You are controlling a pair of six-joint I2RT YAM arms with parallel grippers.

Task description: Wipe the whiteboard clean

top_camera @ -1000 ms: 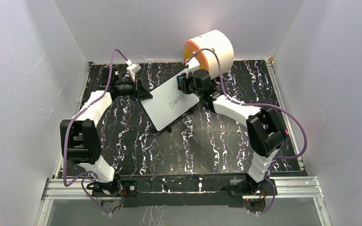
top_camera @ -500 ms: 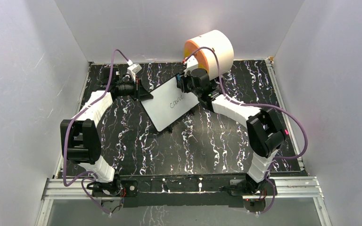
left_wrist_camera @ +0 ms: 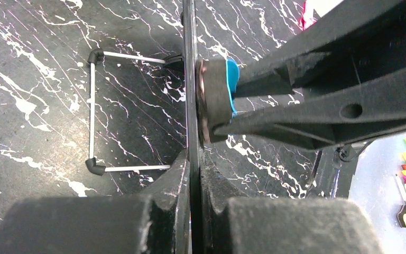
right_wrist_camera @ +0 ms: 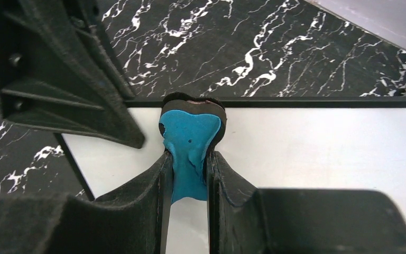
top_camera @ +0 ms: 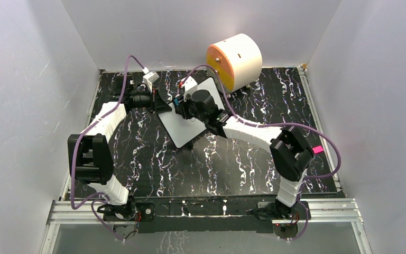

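Note:
The whiteboard [top_camera: 184, 132] is a white board with a thin black frame, lying at an angle at the back middle of the table. My left gripper [top_camera: 162, 106] is shut on its left edge; in the left wrist view the board [left_wrist_camera: 191, 63] runs edge-on between the jaws [left_wrist_camera: 194, 174]. My right gripper [top_camera: 181, 106] is shut on a blue eraser [right_wrist_camera: 190, 137] with a dark felt face [left_wrist_camera: 214, 100] pressed against the board. The white surface [right_wrist_camera: 306, 148] shows a small trace of handwriting beside my right gripper.
A round cream-and-orange drawer unit [top_camera: 235, 53] stands just behind the board's far end. The board's wire stand [left_wrist_camera: 92, 111] rests on the black marbled tabletop [top_camera: 232, 164]. Grey walls close in the table on both sides and at the back.
My right gripper has swept the eraser from the board's far right end down-left along the back edge. Most of the dark handwriting seen earlier no longer shows. The left arm has not moved.

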